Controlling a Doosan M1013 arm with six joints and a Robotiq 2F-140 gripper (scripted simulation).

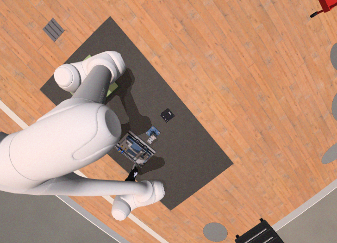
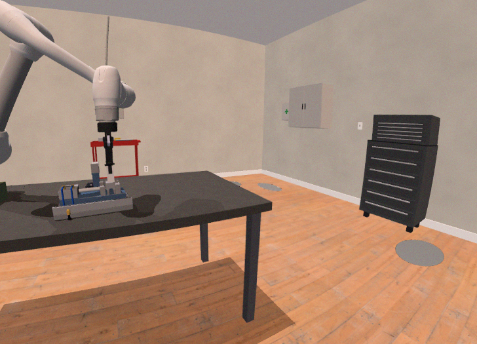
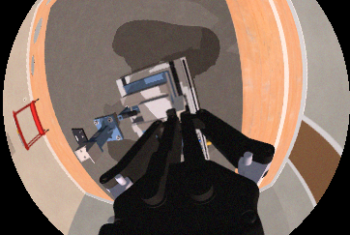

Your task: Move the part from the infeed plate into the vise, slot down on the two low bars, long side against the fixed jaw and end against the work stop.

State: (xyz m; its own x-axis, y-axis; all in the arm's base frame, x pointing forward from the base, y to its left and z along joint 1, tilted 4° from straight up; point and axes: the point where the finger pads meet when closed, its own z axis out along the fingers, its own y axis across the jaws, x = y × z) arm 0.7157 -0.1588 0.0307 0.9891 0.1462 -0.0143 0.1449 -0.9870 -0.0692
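Note:
The vise (image 1: 135,149) stands on the dark table near the arm's base; it also shows in the side view (image 2: 91,202) and the wrist view (image 3: 158,90). A pale grey block, apparently the part (image 3: 152,99), lies between its grey jaws; its slot and its contact with the stop are too small to tell. My gripper (image 2: 111,168) points straight down with fingers shut on nothing, just above the vise's end nearest the table's front edge. It also shows in the overhead view (image 1: 134,171) and the wrist view (image 3: 176,118). The black infeed plate (image 1: 166,115) is bare.
The blue V-block (image 1: 152,131) sits between the vise and the infeed plate, with a small white bracket (image 1: 152,139) beside it. The arm's large links hang over the table's left part. A green pad (image 1: 113,89) lies under the base. The table edge is close behind the gripper.

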